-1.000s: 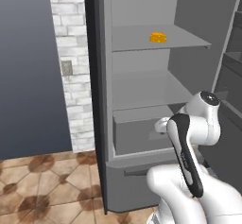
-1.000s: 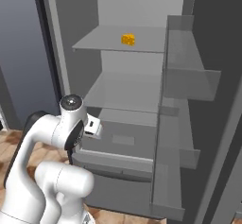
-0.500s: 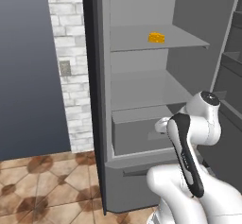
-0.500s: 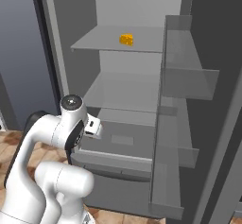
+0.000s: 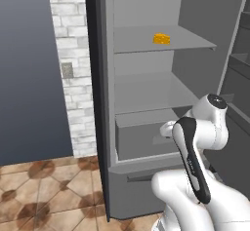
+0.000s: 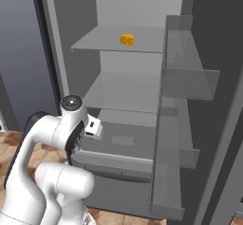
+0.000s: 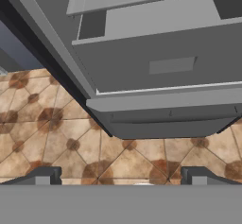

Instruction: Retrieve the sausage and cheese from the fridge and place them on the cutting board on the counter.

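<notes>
Open fridge [image 5: 146, 103], seen left to right: brick wall [image 5: 73, 69], open compartment, then the swung-out door [image 6: 190, 124] with its racks. One cheese [image 5: 161, 39] wedge sits on the upper shelf [image 5: 161, 45]; no sausage is visible on the shelves in view. The gripper [image 7: 120, 176] hangs low before the drawer [image 7: 160, 67], facing the tiled floor [image 7: 56, 133], jaws spread wide and empty. The reach should probably rise to shelf height first, then approach the wedge level, straddling it squarely.

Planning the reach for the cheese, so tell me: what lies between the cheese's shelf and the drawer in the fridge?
One bare shelf lies between the cheese on its upper shelf and the drawer, seen in both base views.
</notes>
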Available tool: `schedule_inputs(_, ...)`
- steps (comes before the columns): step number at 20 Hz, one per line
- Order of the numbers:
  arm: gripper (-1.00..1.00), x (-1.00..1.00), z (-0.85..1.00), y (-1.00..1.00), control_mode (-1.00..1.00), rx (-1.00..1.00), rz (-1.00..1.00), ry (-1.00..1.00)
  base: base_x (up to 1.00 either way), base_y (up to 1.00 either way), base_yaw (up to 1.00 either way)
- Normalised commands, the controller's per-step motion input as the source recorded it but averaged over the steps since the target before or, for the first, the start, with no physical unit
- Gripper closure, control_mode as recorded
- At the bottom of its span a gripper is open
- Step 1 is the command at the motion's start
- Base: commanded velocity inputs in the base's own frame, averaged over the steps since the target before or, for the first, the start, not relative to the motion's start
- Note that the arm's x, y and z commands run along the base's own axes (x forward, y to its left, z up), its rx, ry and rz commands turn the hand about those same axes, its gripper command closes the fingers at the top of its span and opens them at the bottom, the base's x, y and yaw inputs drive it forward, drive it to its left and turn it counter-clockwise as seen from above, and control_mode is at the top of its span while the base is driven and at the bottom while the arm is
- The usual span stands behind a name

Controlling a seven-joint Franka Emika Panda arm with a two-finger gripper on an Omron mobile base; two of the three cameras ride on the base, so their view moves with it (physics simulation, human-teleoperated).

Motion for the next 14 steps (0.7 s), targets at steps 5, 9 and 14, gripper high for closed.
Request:
schedule_inputs(5,-1.0,0.0,0.0,0.0,-1.0,0.0,0.0,0.0,0.0,0.0,0.0)
schedule_inputs(9,-1.0,-0.01,0.0,0.0,-1.0,0.0,0.0,0.0,0.0,0.0,0.0)
schedule_inputs(14,-1.0,-0.07,0.13,-0.01,-1.0,0.0,-0.04,-0.11,0.0,0.0,0.0)
